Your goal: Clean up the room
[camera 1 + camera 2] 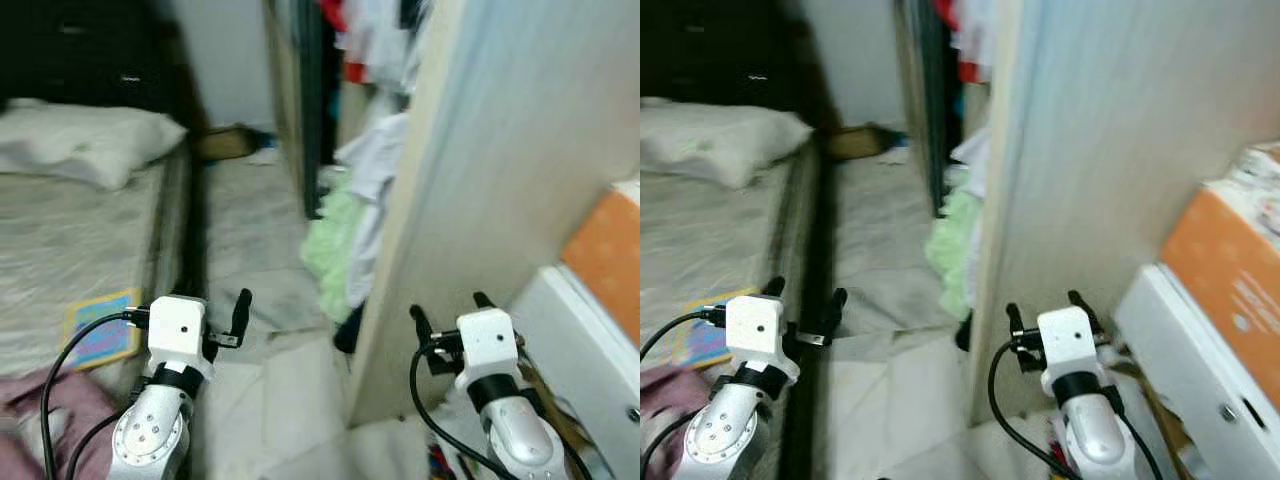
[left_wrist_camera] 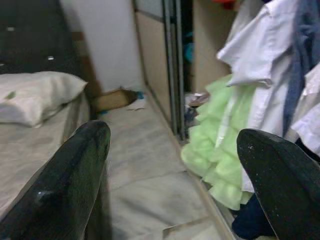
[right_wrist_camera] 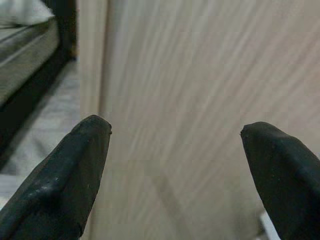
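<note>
While both arms are raised in front of the robot, the left end effector (image 1: 215,320) hangs with its two black fingers spread and empty over the strip of grey tiled floor (image 1: 250,230) just beside the bed (image 1: 80,240), and the right end effector (image 1: 450,310) hangs with its fingers likewise spread and empty, close in front of the pale wooden wardrobe panel (image 1: 490,150). On the bed lie a white pillow (image 1: 85,140) near its far end, a colourful flat book (image 1: 100,330) near the edge closest to the left end effector, and a pinkish cloth (image 1: 50,410) nearer the robot. Beyond the wardrobe panel, clothes spill from the open wardrobe onto the floor: a light green ruffled garment (image 2: 215,160) and white shirts (image 2: 260,75) hanging above it. On the other side of the wardrobe panel from the bed stand a white cabinet (image 1: 1200,370) and an orange box (image 1: 1230,280).
</note>
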